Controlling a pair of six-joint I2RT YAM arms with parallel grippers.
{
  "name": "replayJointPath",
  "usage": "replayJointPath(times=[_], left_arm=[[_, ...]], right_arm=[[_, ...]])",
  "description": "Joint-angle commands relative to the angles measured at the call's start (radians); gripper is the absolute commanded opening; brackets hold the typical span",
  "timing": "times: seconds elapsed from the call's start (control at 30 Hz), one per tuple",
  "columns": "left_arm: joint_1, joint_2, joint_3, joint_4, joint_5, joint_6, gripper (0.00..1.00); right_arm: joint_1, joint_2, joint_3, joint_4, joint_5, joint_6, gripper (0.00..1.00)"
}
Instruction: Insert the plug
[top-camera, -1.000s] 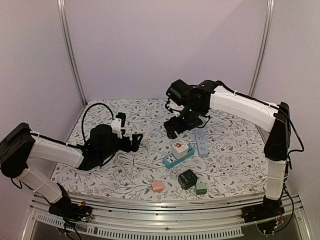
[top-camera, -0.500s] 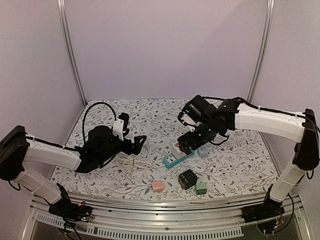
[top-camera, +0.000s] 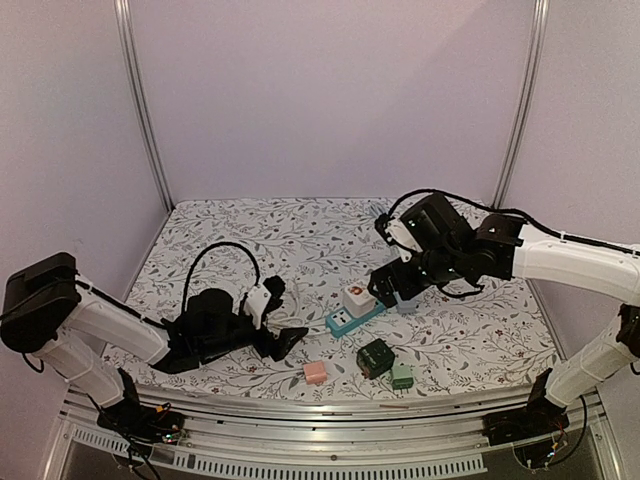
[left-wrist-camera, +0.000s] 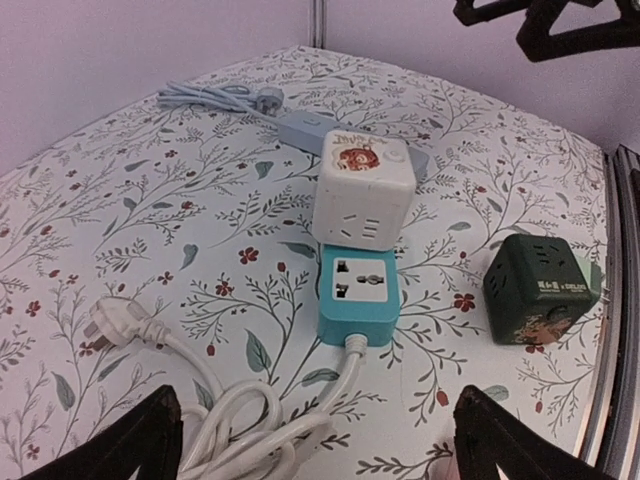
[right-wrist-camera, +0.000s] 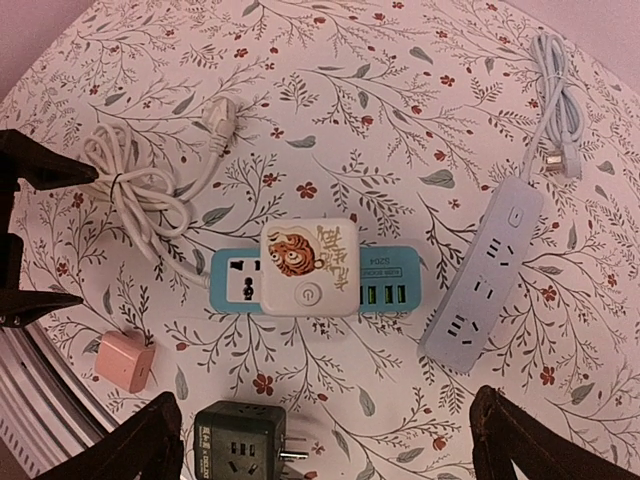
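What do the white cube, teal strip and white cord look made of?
White cube: moulded plastic by the look, satin, soft highlights on rounded edges; printed tiger graphic on top. Teal strip: likely plastic too, smooth, near-matte face. White cord: probably PVC or rubber sheath; it bends in loose coils.

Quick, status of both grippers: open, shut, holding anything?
Left gripper: open, fingers wide apart, nothing held.
Right gripper: open, fingers wide apart, nothing held.
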Motion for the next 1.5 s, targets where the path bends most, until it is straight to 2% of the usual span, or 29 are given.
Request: replayJointPath(times=[0.0, 0.23, 0.47, 0.7, 0.9, 1.1, 1.3, 1.47], left_arm=[[-0.035, 0.018, -0.043, 0.072, 0.051, 0.050, 0.92], [-0.041, 0.018, -0.110, 0.109, 0.135, 0.067, 0.90], [-0.041, 0.064, -0.142, 0.147, 0.353, 0.126, 0.89], [-0.045, 0.113, -0.113, 0.106, 0.408, 0.163, 0.88], [-0.074, 0.137, -0.058, 0.010, 0.383, 0.192, 0.86], [-0.104, 0.188, -0.020, -0.013, 0.341, 0.199, 0.83], [-0.116, 0.214, 0.002, -0.040, 0.324, 0.210, 0.71], [-0.121, 0.248, 0.027, -0.048, 0.315, 0.215, 0.66]], right_arm=[[0.003, -0.027, -0.011, 0.028, -0.005, -0.016, 0.99], [0.003, -0.038, -0.016, 0.025, -0.012, -0.003, 0.99], [0.002, -0.032, -0.016, 0.021, -0.012, -0.004, 0.99], [0.003, -0.036, -0.030, 0.021, -0.015, -0.002, 0.99], [0.001, -0.064, -0.047, 0.020, -0.023, 0.004, 0.99], [0.001, -0.084, -0.053, 0.015, -0.033, 0.011, 0.99], [0.002, -0.092, -0.058, 0.012, -0.034, 0.009, 0.99], [0.001, -0.090, -0.060, 0.012, -0.036, 0.012, 0.99]])
